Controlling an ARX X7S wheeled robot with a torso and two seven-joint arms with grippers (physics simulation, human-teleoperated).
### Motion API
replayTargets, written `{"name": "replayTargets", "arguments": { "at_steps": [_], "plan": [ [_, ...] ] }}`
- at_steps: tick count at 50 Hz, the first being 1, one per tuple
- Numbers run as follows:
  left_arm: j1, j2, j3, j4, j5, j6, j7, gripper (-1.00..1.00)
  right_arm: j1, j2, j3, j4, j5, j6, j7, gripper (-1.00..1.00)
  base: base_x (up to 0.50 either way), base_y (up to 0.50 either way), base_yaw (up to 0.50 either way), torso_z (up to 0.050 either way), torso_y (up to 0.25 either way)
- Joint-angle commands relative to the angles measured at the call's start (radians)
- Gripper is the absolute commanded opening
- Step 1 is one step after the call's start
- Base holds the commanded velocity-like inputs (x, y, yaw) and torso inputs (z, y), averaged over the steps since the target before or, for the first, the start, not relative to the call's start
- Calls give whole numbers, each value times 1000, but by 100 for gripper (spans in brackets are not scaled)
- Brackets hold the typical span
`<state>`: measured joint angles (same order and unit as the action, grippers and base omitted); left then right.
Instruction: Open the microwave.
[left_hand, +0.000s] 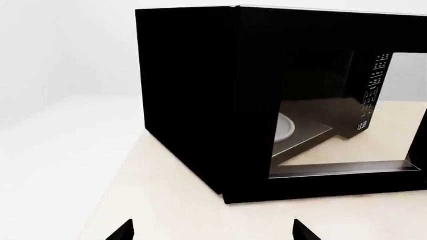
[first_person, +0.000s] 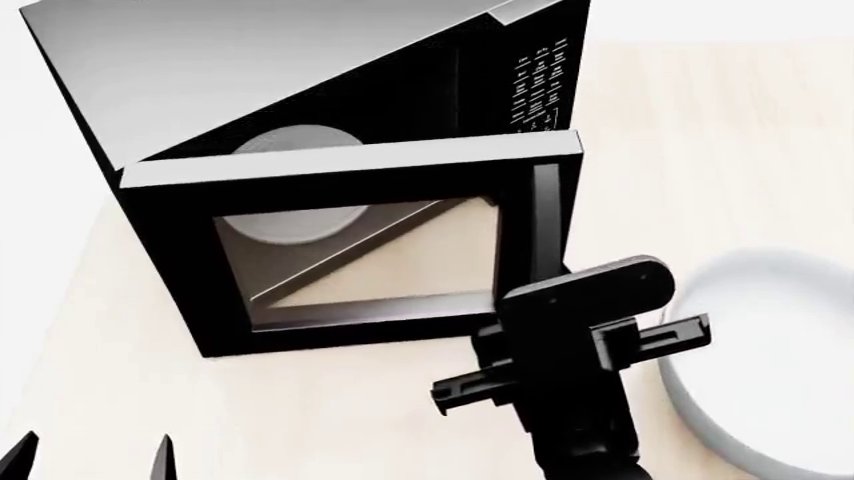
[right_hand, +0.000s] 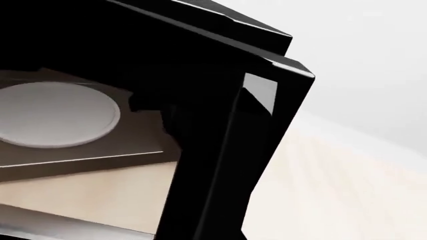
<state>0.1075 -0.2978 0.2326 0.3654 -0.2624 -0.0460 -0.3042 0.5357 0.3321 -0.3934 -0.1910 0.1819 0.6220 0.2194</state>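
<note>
Right claw (first_person: 550, 268) fingertips hidden at microwave (first_person: 334, 140) door handle (first_person: 546, 215).

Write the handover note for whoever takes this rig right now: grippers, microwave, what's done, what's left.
Right gripper: in front of the door's vertical handle; the pictures do not show whether it grips the handle.
Left gripper: open, empty, low at the left, away from the microwave; only its fingertips show.
Microwave: on the beige table, door swung partly out on its left hinge, handle edge clear of the keypad. White turntable plate visible inside.
A white bowl sits to the right.
Done: door unlatched, partly open.
Left: probably swing it wider, then back the right arm off.
</note>
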Motion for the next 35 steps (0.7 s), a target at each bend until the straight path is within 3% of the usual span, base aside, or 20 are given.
{"name": "replayTargets", "arguments": {
  "at_steps": [1,35],
  "plan": [
    [3,-4,2,5,-2,1,-6,100,-49,-17,-56,-130,139,-26,-47,-100,0,3,4,0,10],
    [4,-14,11,11,-8,3,-18,100,-67,-11,-55,-133,140,-70,-36,-100,0,2,3,1,2]
  ]
}}
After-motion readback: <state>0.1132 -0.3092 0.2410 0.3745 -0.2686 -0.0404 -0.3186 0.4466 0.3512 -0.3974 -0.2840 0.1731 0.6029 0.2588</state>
